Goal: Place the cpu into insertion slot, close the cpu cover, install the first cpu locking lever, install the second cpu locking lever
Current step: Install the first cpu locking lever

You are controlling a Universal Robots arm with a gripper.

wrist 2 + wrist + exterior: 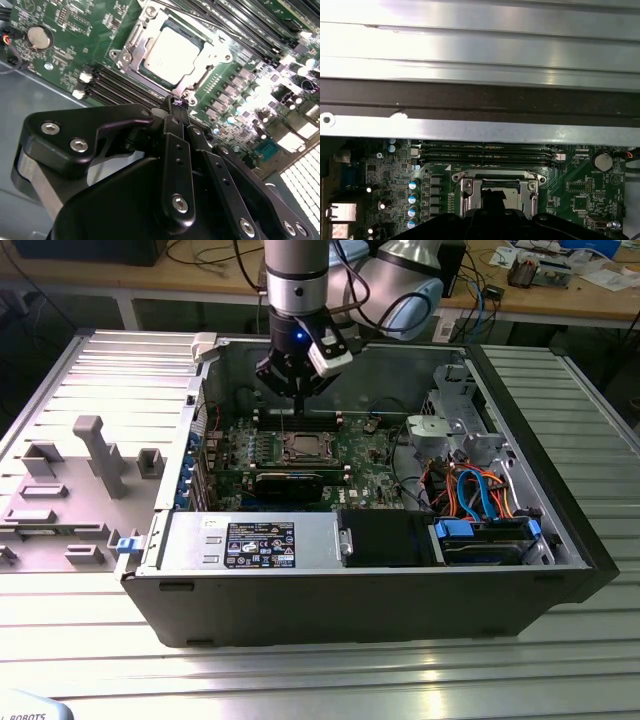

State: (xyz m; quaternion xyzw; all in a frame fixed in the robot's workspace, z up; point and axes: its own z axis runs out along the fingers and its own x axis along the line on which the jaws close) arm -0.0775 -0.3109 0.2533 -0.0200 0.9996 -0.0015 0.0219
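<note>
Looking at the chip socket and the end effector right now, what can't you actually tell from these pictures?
- First wrist view: the end effector's black body covers the near part of the socket.
- Second wrist view: the chip sits in the socket, but whether the metal frame is latched is unclear.
- Exterior view: the end effector hangs above the socket; the levers are too small to make out.

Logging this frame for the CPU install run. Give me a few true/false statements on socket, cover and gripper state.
1. The cpu sits in the insertion slot. True.
2. The cpu cover stands open, upright. False: it lies flat around the chip.
3. The gripper holds the cpu. False: its fingers are shut together, tips at the socket's edge, carrying nothing.
4. The computer case lies open on its side on a metal table. True.
5. The gripper hangs outside the case. False: it reaches down inside, over the green board.
</note>
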